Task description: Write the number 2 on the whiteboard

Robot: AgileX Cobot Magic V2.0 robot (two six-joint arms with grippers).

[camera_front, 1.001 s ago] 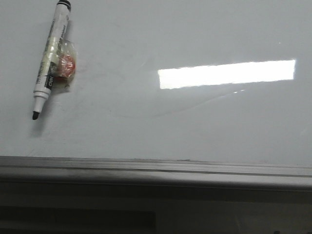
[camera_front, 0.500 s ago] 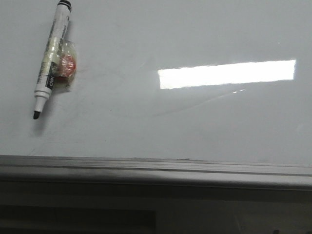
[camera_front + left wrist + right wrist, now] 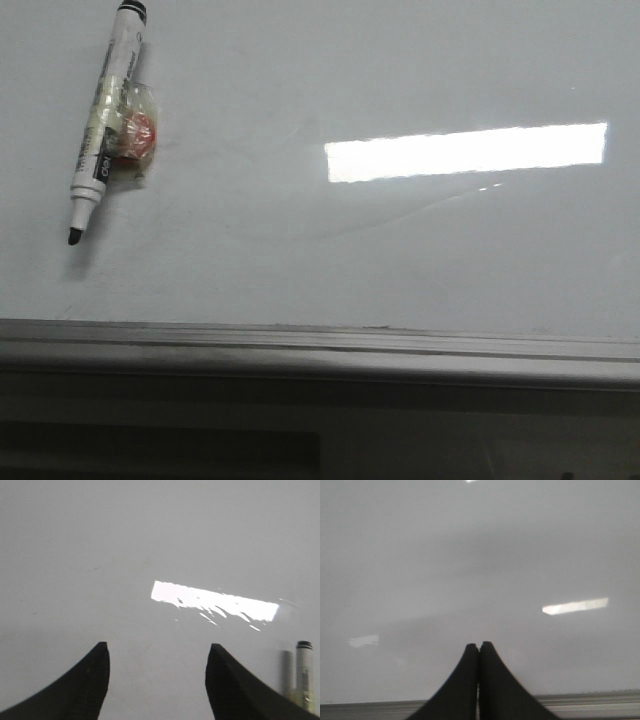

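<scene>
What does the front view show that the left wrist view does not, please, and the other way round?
Only the front view shows the marker whole, tip uncapped, with the orange-red piece taped at its side, and the grey bottom rail. Only the left wrist view shows the left gripper, its fingers apart with nothing between them. Both show the whiteboard with the bright rectangular reflection and at least the marker's capped end; neither shows a written 2.

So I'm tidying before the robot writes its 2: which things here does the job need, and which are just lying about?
Needed:
whiteboard
marker
orange-red lump taped to the marker
left gripper, fingers apart

Lying about:
faint grey smudge lines
</scene>
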